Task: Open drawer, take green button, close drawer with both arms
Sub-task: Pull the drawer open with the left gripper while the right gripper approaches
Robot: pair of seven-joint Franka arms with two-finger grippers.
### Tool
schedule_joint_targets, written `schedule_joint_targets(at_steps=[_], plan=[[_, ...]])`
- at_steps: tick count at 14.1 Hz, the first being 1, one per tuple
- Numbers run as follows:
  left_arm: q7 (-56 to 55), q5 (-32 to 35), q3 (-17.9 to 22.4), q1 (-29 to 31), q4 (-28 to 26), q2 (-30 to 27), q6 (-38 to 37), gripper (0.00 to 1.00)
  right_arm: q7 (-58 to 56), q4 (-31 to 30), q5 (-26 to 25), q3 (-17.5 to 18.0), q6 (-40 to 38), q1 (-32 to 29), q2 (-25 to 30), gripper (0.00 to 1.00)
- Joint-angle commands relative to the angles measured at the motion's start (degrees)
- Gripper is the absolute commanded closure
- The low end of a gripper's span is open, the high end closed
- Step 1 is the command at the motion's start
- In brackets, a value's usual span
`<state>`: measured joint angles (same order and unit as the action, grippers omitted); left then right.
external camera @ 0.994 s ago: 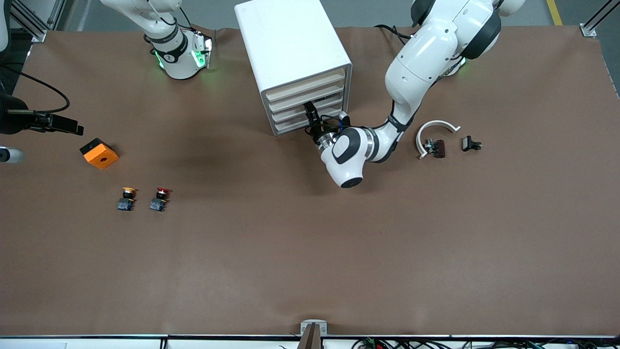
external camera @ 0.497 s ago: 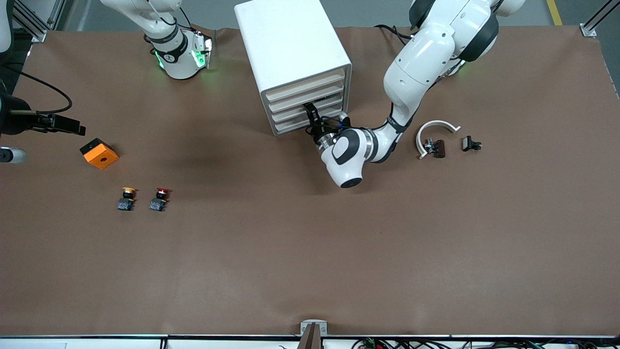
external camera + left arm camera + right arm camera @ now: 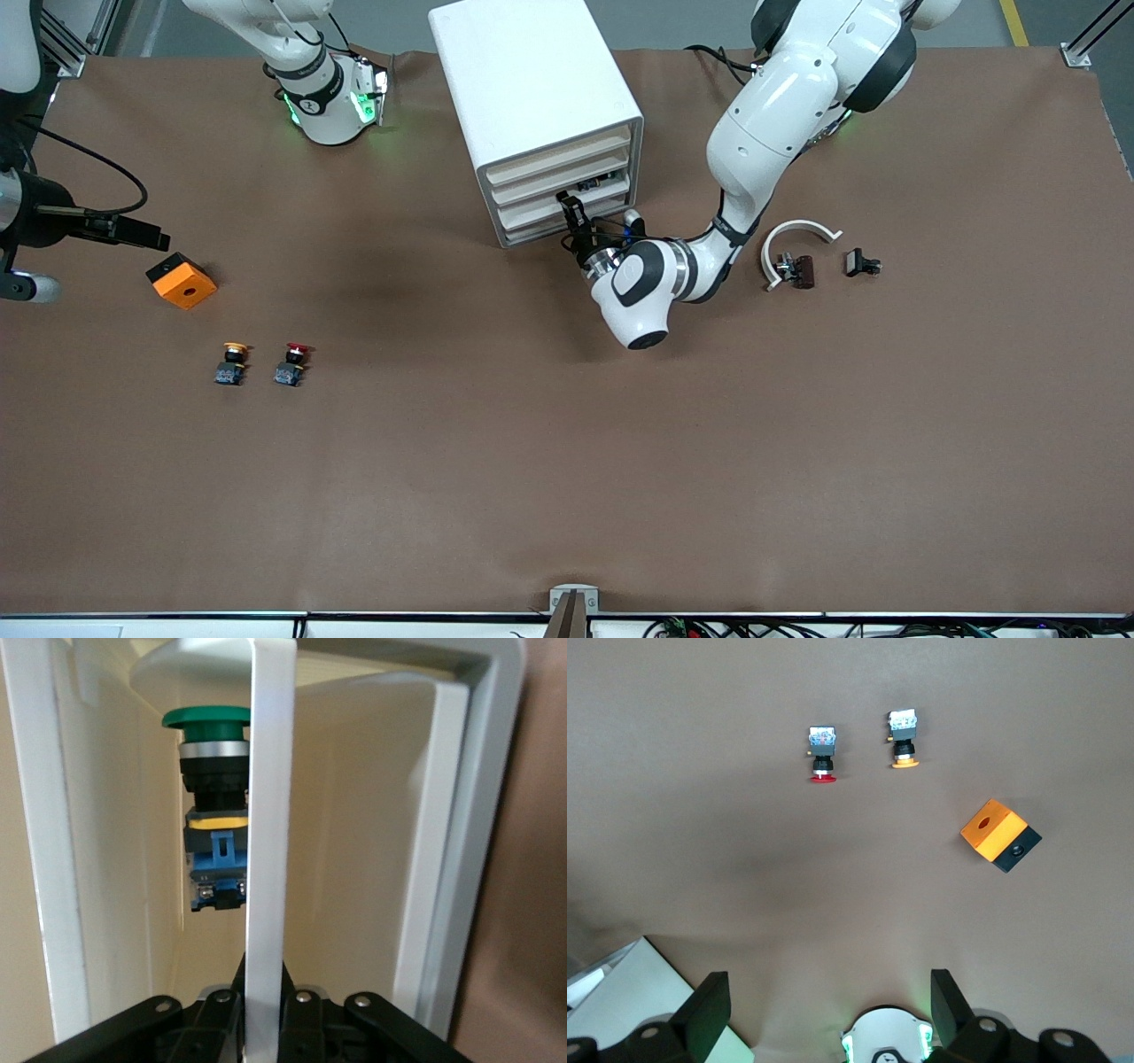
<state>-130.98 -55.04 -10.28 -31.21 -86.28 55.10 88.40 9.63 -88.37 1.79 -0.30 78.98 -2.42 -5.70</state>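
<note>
The white drawer cabinet stands between the arms' bases. My left gripper is at its front, shut on the thin white front panel of a middle drawer, which is pulled out a little. Inside that drawer lies the button, with its green cap, black neck and blue base; the panel hides part of it. My left gripper pinches the panel's edge between both fingers. My right gripper hangs open and empty over the table at the right arm's end, next to an orange box.
A yellow-capped button and a red-capped button stand nearer the front camera than the orange box. A white curved piece, a brown part and a small black part lie toward the left arm's end.
My left gripper has shut on the drawer's front panel and drawn back slightly, and the drawer now stands a little open. My right gripper has drifted a little toward the orange box.
</note>
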Motion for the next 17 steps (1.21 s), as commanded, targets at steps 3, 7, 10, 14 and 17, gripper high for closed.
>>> schedule_joint_targets(at_steps=[3, 7, 10, 14, 17], plan=[[-0.2, 0.9, 4.1, -0.2, 2.2, 0.1, 0.9, 0.92, 19.1, 0.7, 0.5, 0.0, -0.3, 7.2, 0.0, 0.00], [-0.2, 0.9, 6.3, -0.2, 3.9, 0.3, 0.9, 0.92, 33.3, 0.6, 0.7, 0.0, 2.1, 14.4, -0.2, 0.00], [-0.2, 0.7, 7.0, 0.8, 5.2, 0.3, 1.0, 0.90, 42.9, 0.5, 2.9, 0.0, 4.0, 19.6, -0.4, 0.00], [3.0, 0.7, 7.0, 1.8, 6.7, 0.4, 2.1, 0.86, 52.7, 0.5, 3.1, 0.0, 5.0, 25.0, -1.2, 0.00], [4.5, 0.7, 7.0, 3.0, 6.7, 0.4, 3.0, 0.81, 61.2, 0.4, 3.1, 0.0, 8.2, 28.8, -2.4, 0.00]])
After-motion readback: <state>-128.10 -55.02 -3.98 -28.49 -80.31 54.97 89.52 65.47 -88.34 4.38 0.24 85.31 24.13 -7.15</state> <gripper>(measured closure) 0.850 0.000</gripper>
